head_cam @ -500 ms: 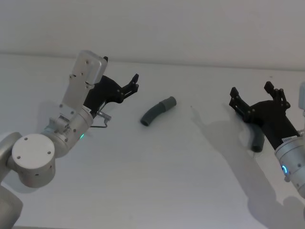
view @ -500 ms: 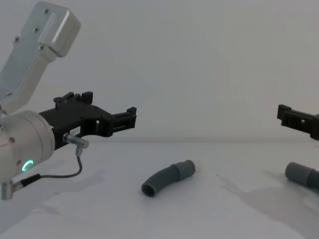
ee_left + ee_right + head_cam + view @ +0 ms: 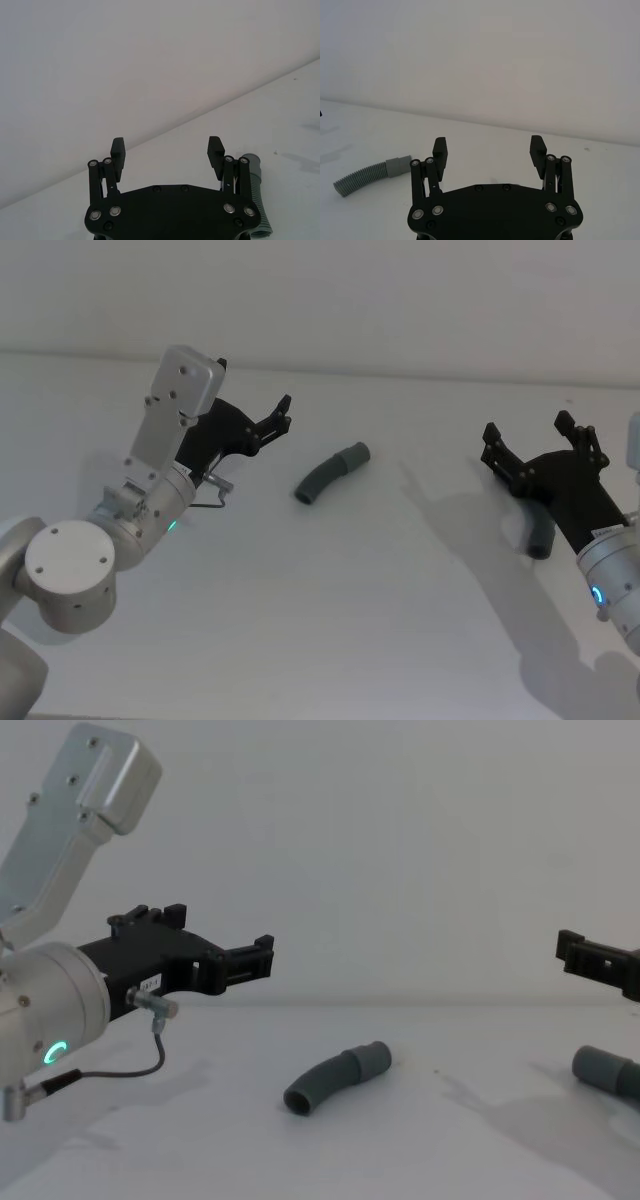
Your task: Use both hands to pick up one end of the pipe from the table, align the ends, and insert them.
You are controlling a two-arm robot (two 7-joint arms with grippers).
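Hardly any move since half a second ago: both arms and both pipe bits in the same spots. Left pincer (image 3: 167, 149) up in the air over the left of the counter (image 3: 330, 630), fingers wide apart, holding nothing. Bare counter between it and the curved pipe piece (image 3: 331, 472). That piece flat on the counter near the middle, smooth collar end toward the far right, ribbed open end nearer the robot. Right pincer (image 3: 533, 435) up over the right side, fingers wide apart too, holding nothing. Right below it, flat on the counter, the other curved pipe piece, partly hidden by the black pincer in the head view and well apart from the first one. Thin grey cable (image 3: 130, 1070) looped off the left wrist, close to a green light (image 3: 55, 1052). Small white label (image 3: 150, 983) on the Left pincer, too small to read. Plain white wall (image 3: 400, 840) behind.
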